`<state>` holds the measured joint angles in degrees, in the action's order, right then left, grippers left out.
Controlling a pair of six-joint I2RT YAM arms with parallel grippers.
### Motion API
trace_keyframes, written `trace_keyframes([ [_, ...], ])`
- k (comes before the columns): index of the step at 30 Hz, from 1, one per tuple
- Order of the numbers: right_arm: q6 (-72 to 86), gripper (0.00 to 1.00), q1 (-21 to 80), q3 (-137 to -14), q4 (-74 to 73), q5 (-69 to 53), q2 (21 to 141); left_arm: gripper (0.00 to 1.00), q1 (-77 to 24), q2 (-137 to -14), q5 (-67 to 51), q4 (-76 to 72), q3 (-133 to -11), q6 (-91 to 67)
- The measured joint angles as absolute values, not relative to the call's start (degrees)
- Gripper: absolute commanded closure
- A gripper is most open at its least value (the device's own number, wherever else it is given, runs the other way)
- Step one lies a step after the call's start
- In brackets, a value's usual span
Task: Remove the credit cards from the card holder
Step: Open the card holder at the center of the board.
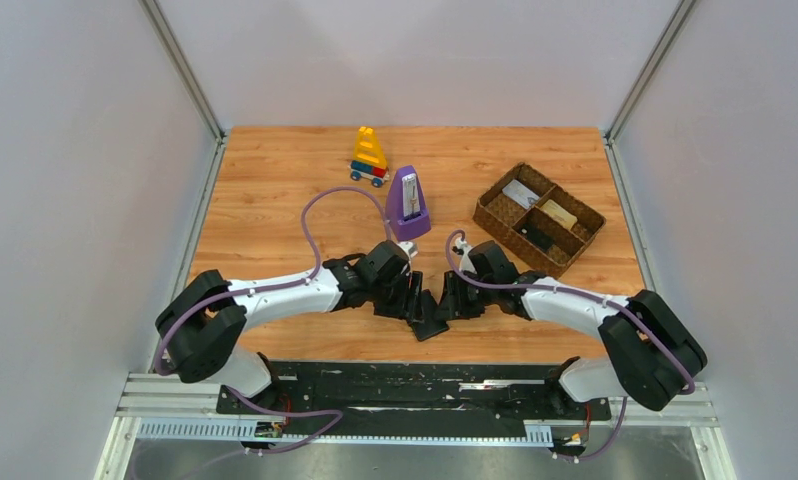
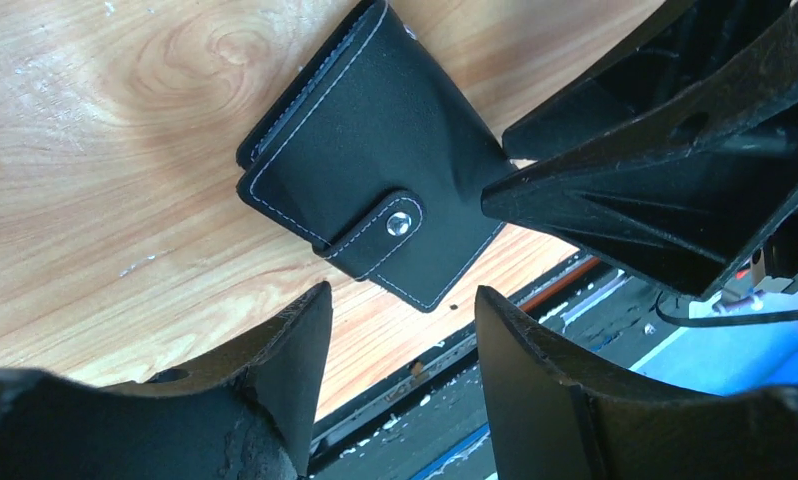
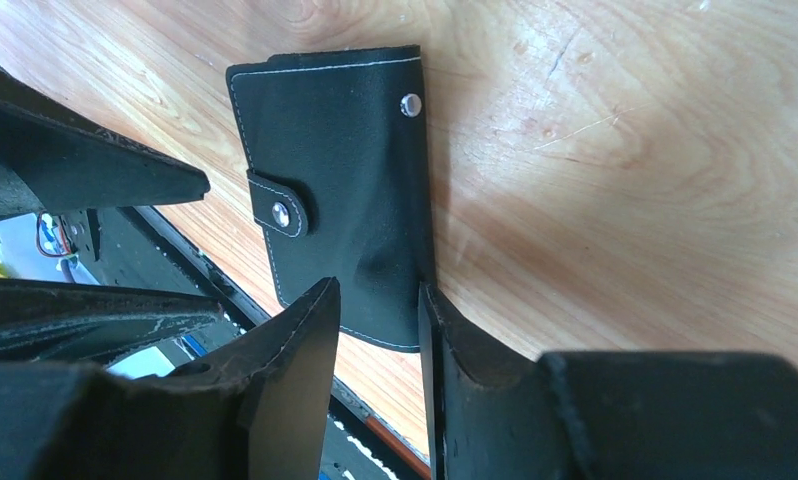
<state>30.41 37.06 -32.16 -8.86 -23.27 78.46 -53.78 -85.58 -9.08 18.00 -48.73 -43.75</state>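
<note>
The card holder (image 2: pixel 375 160) is a black wallet with white stitching, lying flat and snapped closed near the table's front edge (image 1: pixel 430 328). No credit cards are in view. My left gripper (image 2: pixel 403 295) is open, its tips just short of the wallet's near corner with nothing between them. My right gripper (image 3: pixel 377 288) is partly open at the wallet's (image 3: pixel 345 180) opposite end; one finger (image 3: pixel 445 330) rests against the folded edge and the other finger (image 3: pixel 305 330) sits over the cover. In the top view both grippers, left (image 1: pixel 415 300) and right (image 1: pixel 447 300), meet over the wallet.
A purple metronome (image 1: pixel 407 205) stands just behind the grippers. A yellow toy (image 1: pixel 369 157) sits at the back. A brown woven divided tray (image 1: pixel 578 236) holding small items is at the right. The black base rail (image 1: pixel 415 385) runs just below the wallet.
</note>
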Motion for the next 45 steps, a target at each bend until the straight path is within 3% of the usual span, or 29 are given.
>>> trace_keyframes([
  [14,31.7,0.65,37.0,-30.3,-5.7,-22.4,78.3,0.41,-53.9,-85.6,-5.3,15.2,-46.8,-47.3],
  [19,32.4,0.74,37.0,-29.5,-4.3,-22.5,78.7,0.41,-53.9,-85.6,-5.1,15.1,-46.8,-47.4],
  [35,40.1,0.8,37.0,-25.2,3.7,-25.4,78.7,0.45,-53.9,-88.9,-4.4,14.4,-47.6,-47.3],
  [45,41.9,0.84,37.0,-24.1,5.5,-25.4,78.8,0.59,-53.9,-91.7,-2.5,18.2,-51.2,-45.3],
])
